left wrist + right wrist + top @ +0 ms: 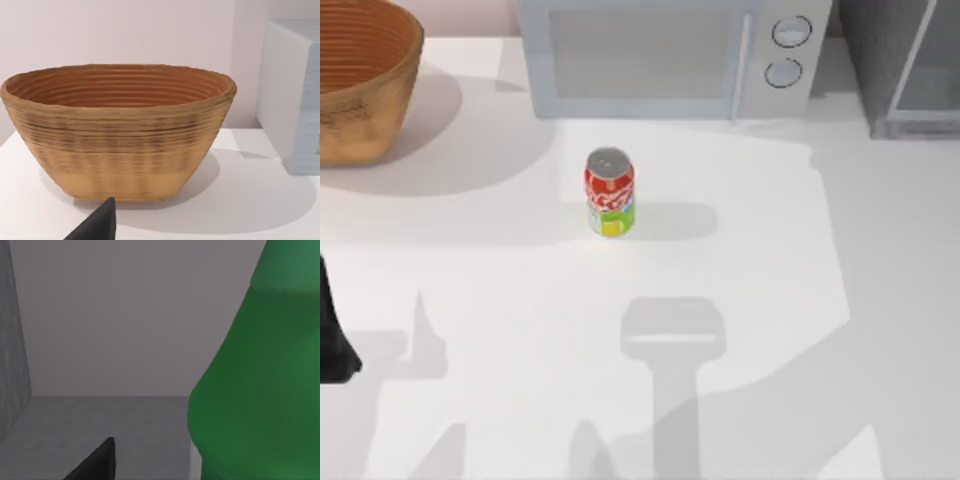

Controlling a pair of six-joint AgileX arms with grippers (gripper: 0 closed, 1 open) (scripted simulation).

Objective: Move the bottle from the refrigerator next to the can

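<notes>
Glossy green plastic soda bottle (255,385) stands inside the grey metallic refrigerator (905,70), upper right. Woven brown basket (360,75), upper left, looks empty. Can't tell either gripper's jaw state.

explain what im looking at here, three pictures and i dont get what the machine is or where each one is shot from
This is a simulated table with two robot arms. The top view looks down from above: a red can stands mid-table, a microwave behind it, a woven basket at the far left, and the refrigerator at the far right. The other two come from cameras on the arms' wrists. The left wrist view faces the basket, with a dark fingertip of the left gripper at the edge. The right wrist view looks into a grey compartment, very close to the green bottle. No grip is visible.
</notes>
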